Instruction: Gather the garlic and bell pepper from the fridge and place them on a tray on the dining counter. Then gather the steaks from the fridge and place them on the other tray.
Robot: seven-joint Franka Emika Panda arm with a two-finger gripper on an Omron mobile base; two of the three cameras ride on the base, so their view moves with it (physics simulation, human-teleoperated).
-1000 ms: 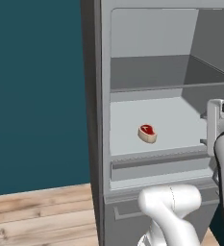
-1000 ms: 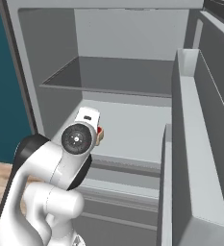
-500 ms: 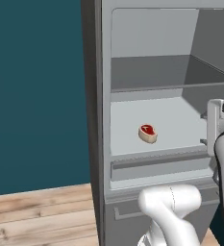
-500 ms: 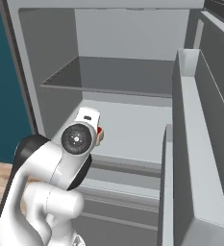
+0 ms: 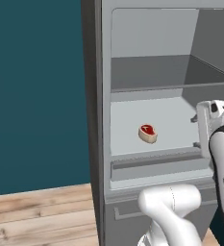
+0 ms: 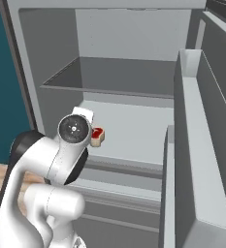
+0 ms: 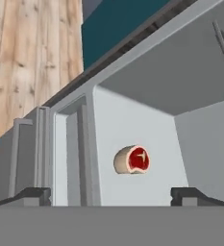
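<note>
Gripper [image 7: 111,194] open w/ nothing held, facing raw steak [image 7: 132,160] (red, cream rim) on fridge [image 5: 96,120] shelf.

The steak [image 5: 148,133] is raw red with a cream rim; the fridge [image 5: 147,72] is pale grey inside with a darker grey frame; the wall [image 5: 36,91] is teal, the floor [image 5: 41,216] light wood-grained planks
</note>
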